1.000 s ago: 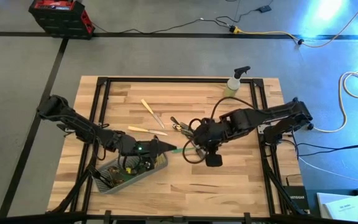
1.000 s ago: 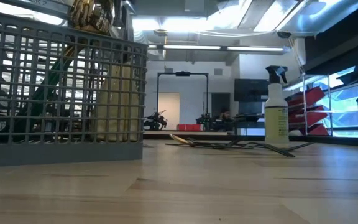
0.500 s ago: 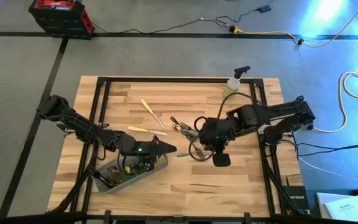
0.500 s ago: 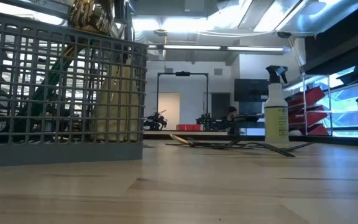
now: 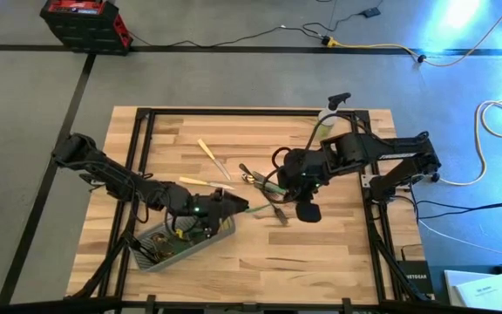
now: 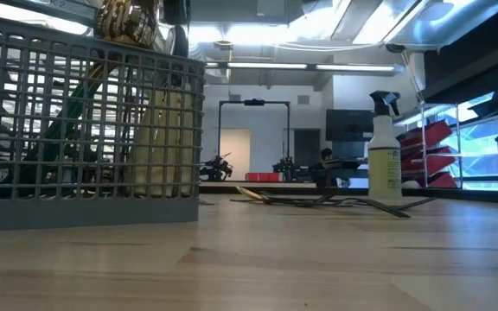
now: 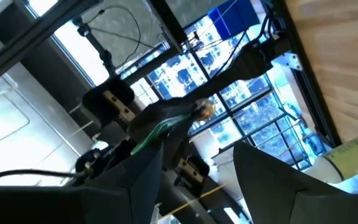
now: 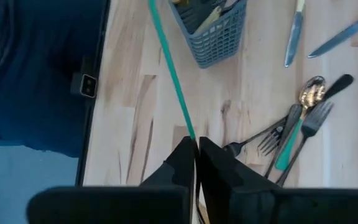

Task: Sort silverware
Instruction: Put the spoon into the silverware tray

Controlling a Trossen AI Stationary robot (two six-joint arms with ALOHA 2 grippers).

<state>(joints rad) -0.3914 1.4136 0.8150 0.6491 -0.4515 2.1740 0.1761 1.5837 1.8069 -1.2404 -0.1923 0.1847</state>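
Right now my right end effector [image 8: 196,144] is clamped on a green-handled utensil [image 8: 171,78] above the wooden tabletop [image 5: 338,253], its handle reaching to my left end effector [image 5: 234,208], fingers apart beside the grey caddy [image 5: 177,244], while loose silverware [image 8: 297,127] lies nearby.

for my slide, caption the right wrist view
Right claw shut on a green-handled utensil, above the wooden tabletop.
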